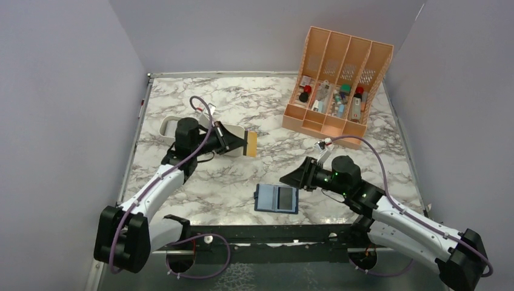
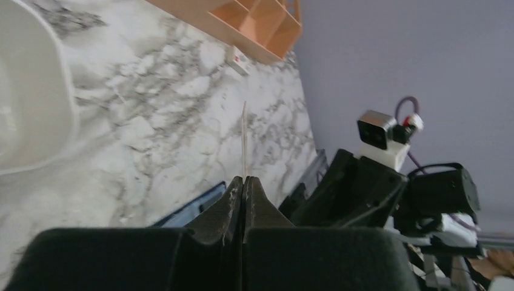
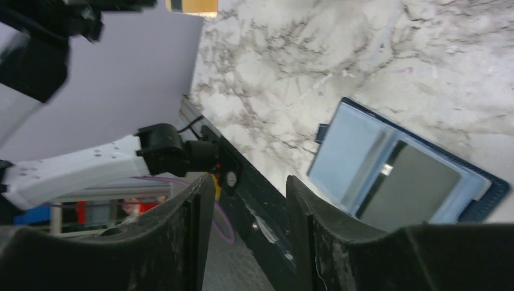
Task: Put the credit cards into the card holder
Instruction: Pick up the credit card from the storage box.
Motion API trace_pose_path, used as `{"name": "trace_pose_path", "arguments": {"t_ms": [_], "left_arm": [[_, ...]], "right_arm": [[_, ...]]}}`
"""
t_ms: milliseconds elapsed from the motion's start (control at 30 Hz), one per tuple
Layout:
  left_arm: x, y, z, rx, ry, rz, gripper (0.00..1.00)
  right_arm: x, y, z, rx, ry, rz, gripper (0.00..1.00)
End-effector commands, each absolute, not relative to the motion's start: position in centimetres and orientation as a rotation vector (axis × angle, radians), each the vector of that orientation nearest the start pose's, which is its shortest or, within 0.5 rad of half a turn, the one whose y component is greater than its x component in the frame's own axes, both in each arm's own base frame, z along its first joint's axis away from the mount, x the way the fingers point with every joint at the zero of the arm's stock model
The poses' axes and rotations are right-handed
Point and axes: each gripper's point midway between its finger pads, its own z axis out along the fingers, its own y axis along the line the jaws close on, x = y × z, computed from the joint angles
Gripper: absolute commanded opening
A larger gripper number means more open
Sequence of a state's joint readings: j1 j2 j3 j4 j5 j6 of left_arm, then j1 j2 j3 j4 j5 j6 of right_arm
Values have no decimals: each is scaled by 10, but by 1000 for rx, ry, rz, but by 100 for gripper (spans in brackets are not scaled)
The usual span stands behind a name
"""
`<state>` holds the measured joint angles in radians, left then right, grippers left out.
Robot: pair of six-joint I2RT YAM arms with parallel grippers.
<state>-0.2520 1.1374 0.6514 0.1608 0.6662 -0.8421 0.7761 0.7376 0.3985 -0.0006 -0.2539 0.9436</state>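
- Bench (image 1: pixel 242 97): marble-patterned top, grey walls on three sides, both arms mounted at its near edge.
- White tray (image 1: pixel 165 125): oblong with rounded ends, on the bench at the far left, partly hidden behind the left arm's wrist.
- Left tool (image 1: pixel 242 144): held above the bench left of centre, pointing right. Its jaws were clenched on the middle of one long edge of a card.
- Tan card (image 1: pixel 251 145): gripped by the left tool and carried clear of the bench. The top view showed its face as a gold rectangle, and the left wrist view showed it edge-on as a thin line rising from the closed fingertips.
- Card holder (image 1: pixel 276 198): navy case lying open and flat on the bench at the near centre, between the two arms and close to the near edge. It sat below and to the right of the tan card, well apart from it. Its pale inner pockets faced up, and a dark grey rectangle (image 3: pixel 412 188) filled the right-hand pocket. Whether that was a card could not be told.
- Right tool (image 1: pixel 291 177): just right of and above the card holder, pointing left. Its jaws stood apart with nothing between them.
- Orange organiser (image 1: pixel 337 79): slotted file rack at the far right of the bench, with small bottles and oddments in its near compartments.
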Motion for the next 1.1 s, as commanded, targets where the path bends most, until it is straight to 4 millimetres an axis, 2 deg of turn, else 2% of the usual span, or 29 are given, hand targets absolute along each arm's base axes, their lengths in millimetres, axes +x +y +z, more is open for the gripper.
{"name": "trace_pose_path", "arguments": {"t_ms": [0, 133, 233, 433, 600, 767, 833, 933, 1067], "left_arm": [[241, -250, 238, -8, 1975, -1610, 0], [210, -270, 231, 47, 2017, -1707, 0], [195, -277, 230, 61, 2022, -1745, 0], [175, -288, 238, 70, 2004, -1843, 0], [169, -296, 240, 84, 2002, -1866, 0], [171, -299, 232, 86, 2003, -1828, 0], [175, -298, 225, 82, 2001, -1792, 11], [181, -295, 215, 70, 2001, -1729, 36], [193, -290, 194, 56, 2062, -1576, 45]], "right_arm": [[156, 277, 208, -7, 1987, 1542, 48], [162, 284, 224, 22, 1960, 1580, 39], [164, 287, 231, 37, 1934, 1612, 38], [169, 290, 233, 101, 1920, 1659, 40], [166, 297, 233, 91, 1933, 1709, 38], [161, 295, 226, 84, 1932, 1723, 9], [159, 292, 222, 85, 1938, 1711, 2], [159, 284, 206, 117, 2004, 1634, 1], [158, 271, 181, 124, 2077, 1509, 1]]}}
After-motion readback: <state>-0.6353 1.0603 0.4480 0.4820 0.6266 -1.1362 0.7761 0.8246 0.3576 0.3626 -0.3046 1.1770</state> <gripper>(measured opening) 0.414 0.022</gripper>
